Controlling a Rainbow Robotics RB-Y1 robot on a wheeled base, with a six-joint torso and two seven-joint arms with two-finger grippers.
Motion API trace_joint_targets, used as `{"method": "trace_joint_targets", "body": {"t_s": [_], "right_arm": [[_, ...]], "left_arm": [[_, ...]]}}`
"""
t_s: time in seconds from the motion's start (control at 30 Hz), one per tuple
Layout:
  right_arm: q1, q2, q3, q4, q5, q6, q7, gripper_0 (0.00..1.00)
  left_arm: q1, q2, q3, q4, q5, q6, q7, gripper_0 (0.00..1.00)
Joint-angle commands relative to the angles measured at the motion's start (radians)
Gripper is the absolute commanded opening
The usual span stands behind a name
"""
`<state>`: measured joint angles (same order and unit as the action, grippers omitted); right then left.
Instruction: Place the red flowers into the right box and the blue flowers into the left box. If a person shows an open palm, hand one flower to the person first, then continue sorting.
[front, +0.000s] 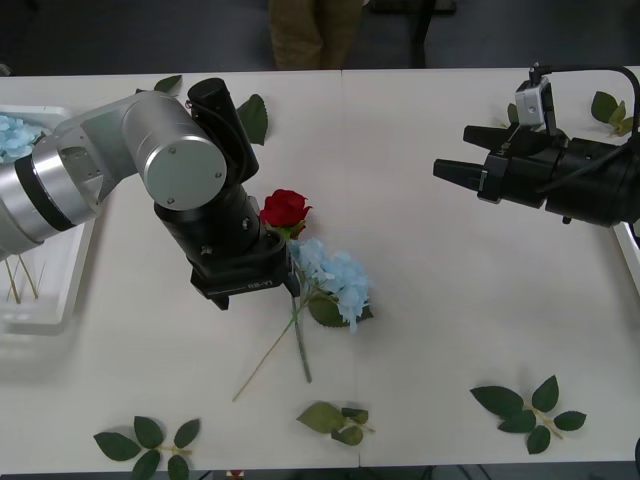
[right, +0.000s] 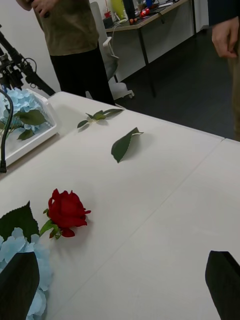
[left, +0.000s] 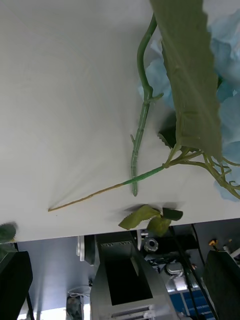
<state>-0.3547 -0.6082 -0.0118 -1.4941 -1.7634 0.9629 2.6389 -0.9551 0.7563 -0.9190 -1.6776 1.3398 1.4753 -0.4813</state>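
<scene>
Your left end effector (front: 285, 275) hovers over the rose (front: 285, 210) and the blue flower (front: 335, 278) just beside it, fingers spread, holding nothing. Its wrist label reads RB-Y1. Your right end effector (front: 445, 170), well right of the rose, is open and empty.

Loose green leaf sprigs (front: 528, 410) lie scattered on the white table (front: 450, 300).

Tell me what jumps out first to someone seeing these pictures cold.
The red rose and the pale blue hydrangea lie with crossed stems at mid-table, with the left gripper low over them, fingers open. The right gripper hovers open off to the right. At the table's left edge, the white tray already holds blue flowers.
</scene>
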Motion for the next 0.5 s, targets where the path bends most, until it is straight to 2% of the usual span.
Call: {"method": "trace_joint_targets", "body": {"t_s": [0.03, 0.13, 0.3, 0.5], "right_arm": [[0.005, 0.024, 0.001, -0.014, -0.008, -0.012, 0.012, 0.97], [0.005, 0.024, 0.006, -0.012, -0.008, -0.019, 0.015, 0.97], [0.005, 0.024, 0.026, -0.012, -0.008, -0.049, 0.019, 0.97], [0.005, 0.024, 0.03, -0.012, -0.008, -0.061, 0.024, 0.97]], "left_arm": [[0.039, 0.008, -0.012, -0.062, -0.051, 0.01, 0.001, 1.0], [0.048, 0.008, -0.031, -0.085, -0.074, 0.01, 0.001, 1.0], [0.07, 0.003, -0.104, -0.169, -0.222, 0.005, -0.007, 1.0], [0.078, -0.011, -0.155, -0.221, -0.373, -0.055, -0.12, 1.0]]}}
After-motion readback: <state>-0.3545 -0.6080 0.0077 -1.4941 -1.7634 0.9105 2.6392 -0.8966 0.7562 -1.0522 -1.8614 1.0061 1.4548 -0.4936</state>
